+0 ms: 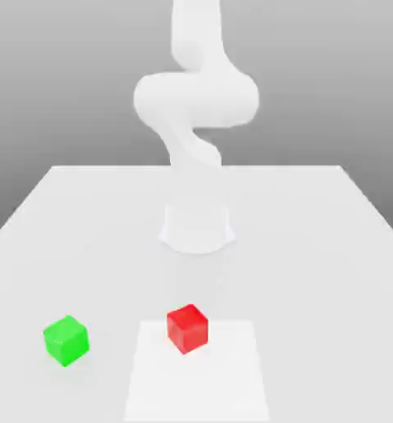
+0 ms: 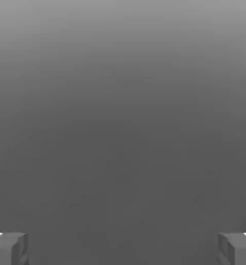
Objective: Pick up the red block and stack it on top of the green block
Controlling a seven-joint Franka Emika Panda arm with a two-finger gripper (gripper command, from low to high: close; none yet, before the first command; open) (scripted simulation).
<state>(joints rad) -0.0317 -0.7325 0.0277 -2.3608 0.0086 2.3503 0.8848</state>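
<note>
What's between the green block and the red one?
In the exterior view, between the green block and the red block, just bare tabletop and an edge strip of the white square.

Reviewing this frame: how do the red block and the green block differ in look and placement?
The red block is red; the green block is green. The red block sits partly over the white patch, while the green block lies off it, toward the exterior view's left. Both are cubes.
</note>
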